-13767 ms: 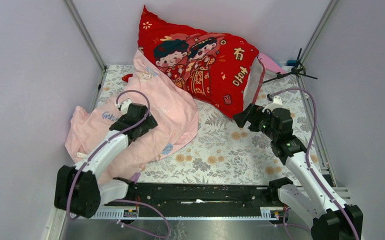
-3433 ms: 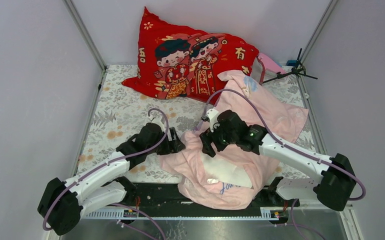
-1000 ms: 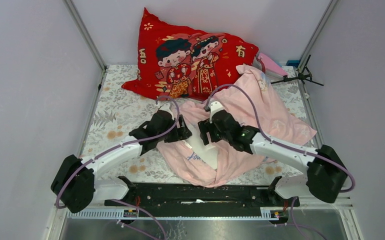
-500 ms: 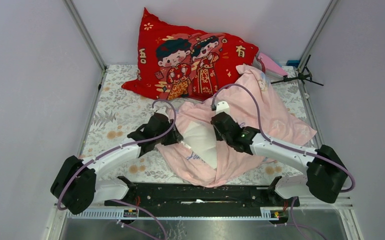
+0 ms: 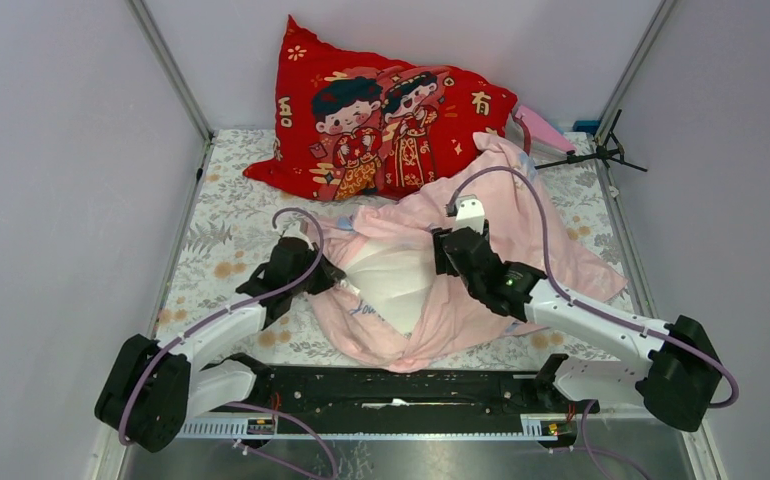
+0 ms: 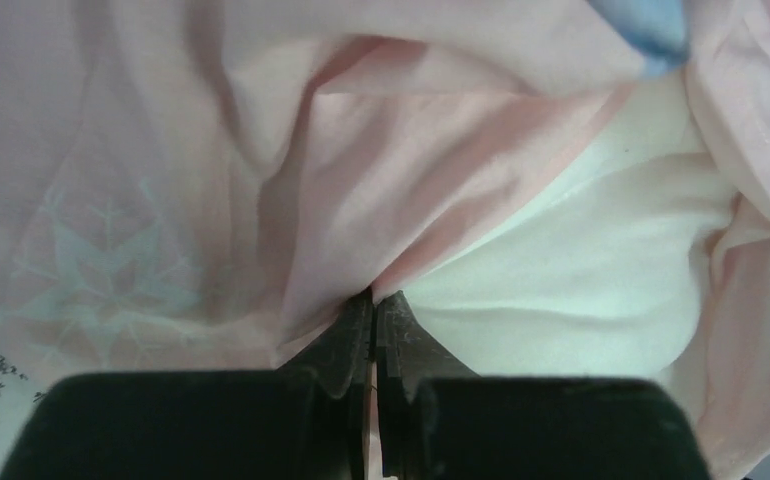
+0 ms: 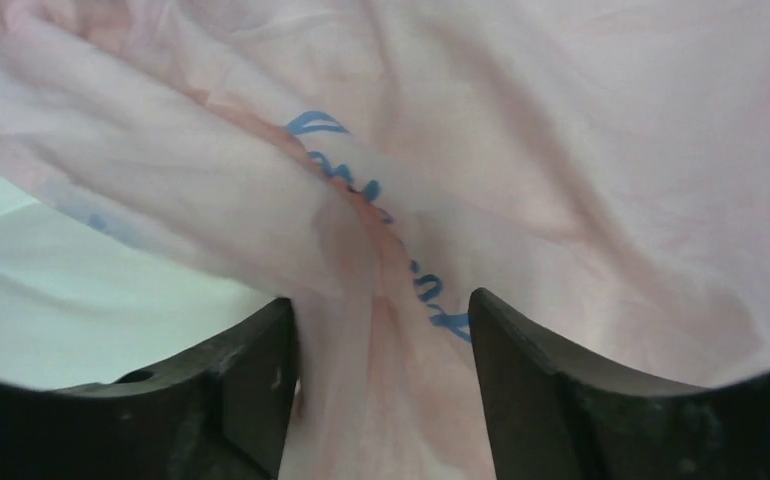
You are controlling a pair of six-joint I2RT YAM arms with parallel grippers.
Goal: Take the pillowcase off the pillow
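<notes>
from above we see the pink pillowcase (image 5: 551, 230) bunched on the flowery table (image 5: 231, 230), in front of the red cushion (image 5: 391, 120). the white pillow (image 5: 391, 275) peeks out of it between the two arms.

in the left wrist view, the left gripper (image 6: 374, 300) is pinched tight on the pillowcase edge, right beside the pillow.

in the right wrist view, the right gripper (image 7: 381, 310) has its fingers apart, with a pink fold between them.

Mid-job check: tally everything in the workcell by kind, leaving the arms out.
Pillows: 2, white pillow and red cushion
Pillowcases: 1, pink pillowcase
Stands: 1, black stand
Unclear kind: 1, pink item behind the cushion
Total: 5
</notes>
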